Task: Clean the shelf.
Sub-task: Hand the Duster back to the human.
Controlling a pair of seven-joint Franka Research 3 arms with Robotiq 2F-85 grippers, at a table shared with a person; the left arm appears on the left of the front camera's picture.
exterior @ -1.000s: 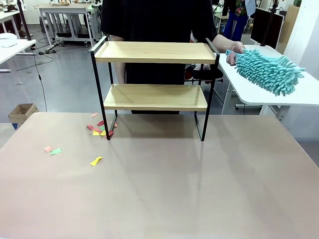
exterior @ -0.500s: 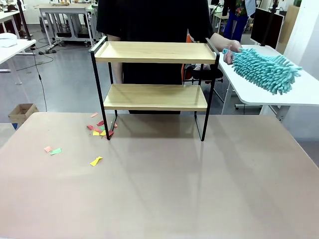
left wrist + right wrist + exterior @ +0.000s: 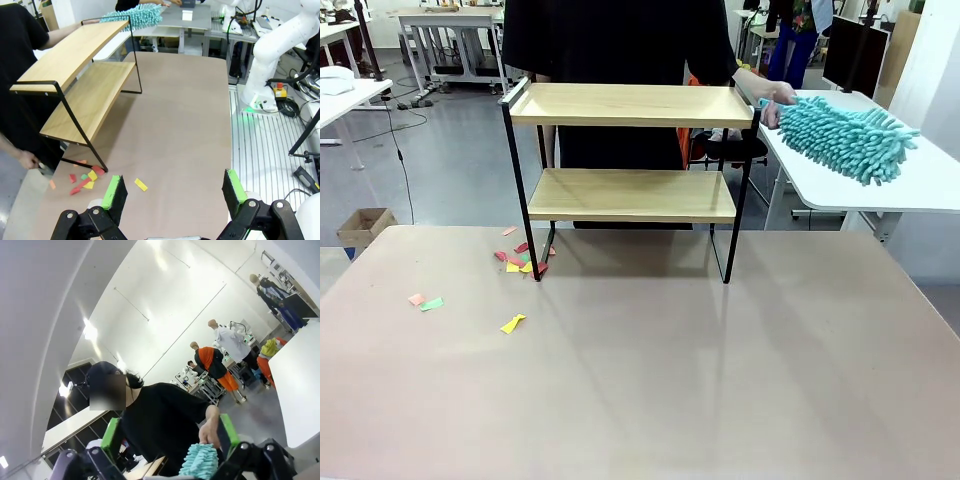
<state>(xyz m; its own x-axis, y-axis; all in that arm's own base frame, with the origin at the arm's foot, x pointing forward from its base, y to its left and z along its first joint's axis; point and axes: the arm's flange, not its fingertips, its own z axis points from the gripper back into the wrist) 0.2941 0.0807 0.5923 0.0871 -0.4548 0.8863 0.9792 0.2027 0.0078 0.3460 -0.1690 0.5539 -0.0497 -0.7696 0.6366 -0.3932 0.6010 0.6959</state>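
Observation:
The shelf [image 3: 630,105], a black-framed rack with two light wooden boards, stands at the table's far edge, and both boards look bare. A person in black [image 3: 620,40] stands behind it. Their hand [image 3: 775,95] holds a fluffy teal duster [image 3: 845,138] just right of the top board's corner. From the left wrist the shelf [image 3: 75,50] runs along the left, with the duster [image 3: 132,16] at its far end. My left gripper [image 3: 173,192] hangs open high over the table. My right gripper [image 3: 169,436] is open, with the hand [image 3: 209,432] and the duster [image 3: 200,460] beyond it.
Coloured paper scraps [image 3: 525,262] lie by the shelf's left foot, and a few more [image 3: 513,323] are spread over the table's left side. A white desk [image 3: 880,185] stands at the right under the duster. A cardboard box [image 3: 365,225] sits on the floor at the left.
The person's hand has drawn the duster a little left, towards the top right corner of the shelf. Nothing on the table has moved.

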